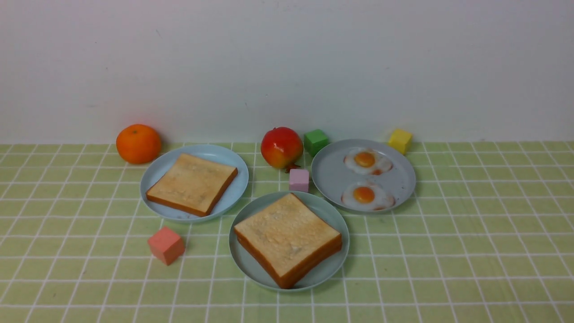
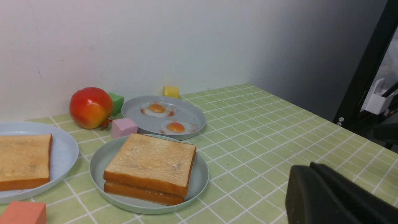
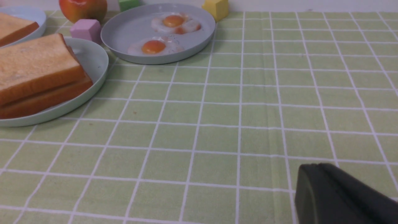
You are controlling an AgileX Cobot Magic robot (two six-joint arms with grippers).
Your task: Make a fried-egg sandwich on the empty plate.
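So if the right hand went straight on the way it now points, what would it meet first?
Judging from its wrist view, the right hand points across bare tablecloth toward the back wall. The way looks free. The grey plate and yellow cube seem off to one side, though depth is unclear.

No egg shows between the two stacked golden-toasted square bread slices [image 2: 150, 169]. The dark left gripper [image 2: 339, 196] and right gripper [image 3: 342, 196] are cut by picture edges.

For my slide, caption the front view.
Two stacked toast slices on the mint-green plate, flanked by a bread plate and a two-egg plate.
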